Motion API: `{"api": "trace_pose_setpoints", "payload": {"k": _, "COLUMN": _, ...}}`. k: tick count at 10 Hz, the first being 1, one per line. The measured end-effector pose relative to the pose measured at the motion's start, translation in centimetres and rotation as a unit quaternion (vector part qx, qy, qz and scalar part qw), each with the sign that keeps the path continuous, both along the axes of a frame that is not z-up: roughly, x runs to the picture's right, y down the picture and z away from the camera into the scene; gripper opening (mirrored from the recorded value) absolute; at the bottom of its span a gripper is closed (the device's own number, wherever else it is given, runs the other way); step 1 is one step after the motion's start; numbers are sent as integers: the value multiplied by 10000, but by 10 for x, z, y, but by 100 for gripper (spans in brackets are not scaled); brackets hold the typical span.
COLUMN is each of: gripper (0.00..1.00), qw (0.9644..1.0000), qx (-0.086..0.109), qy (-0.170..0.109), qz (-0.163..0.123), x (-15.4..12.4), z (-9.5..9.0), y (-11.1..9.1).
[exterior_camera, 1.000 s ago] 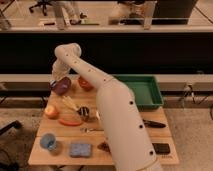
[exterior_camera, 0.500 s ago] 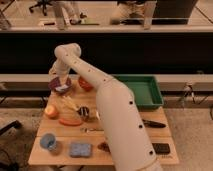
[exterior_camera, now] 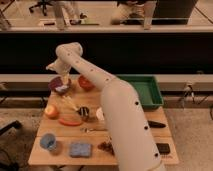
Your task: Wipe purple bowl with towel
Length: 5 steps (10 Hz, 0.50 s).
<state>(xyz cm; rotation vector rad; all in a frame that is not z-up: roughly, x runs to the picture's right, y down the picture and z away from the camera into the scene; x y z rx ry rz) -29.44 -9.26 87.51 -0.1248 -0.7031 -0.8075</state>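
At the far left corner of the wooden worktop (exterior_camera: 60,131), I am holding my gripper (exterior_camera: 63,83) over the small round dark purple bowl (exterior_camera: 56,85), hovering above the crumpled whitish towel (exterior_camera: 62,89) inside it; jaws open.

White arm stretched far forward, wrist bent downward — pincer (exterior_camera: 64,81) raised, pointing down

No readable text, label, brand, number or sign anywhere: none on the purple bowl (exterior_camera: 58,85), the towel (exterior_camera: 62,89) lying in it, the green tray (exterior_camera: 145,90), the blue sponge (exterior_camera: 80,149) or the wooden surface (exterior_camera: 60,131). Gripper (exterior_camera: 64,79) hovers over the bowl, above the towel; no markings legible on it either
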Motion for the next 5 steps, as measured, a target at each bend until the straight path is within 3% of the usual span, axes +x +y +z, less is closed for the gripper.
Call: {"api": "trace_pose_setpoints", "payload": {"k": 5, "gripper": 80, "qw": 9995, "qx": -107, "qy": 46, "qz": 299, "x": 37, "z": -11, "y": 0}}
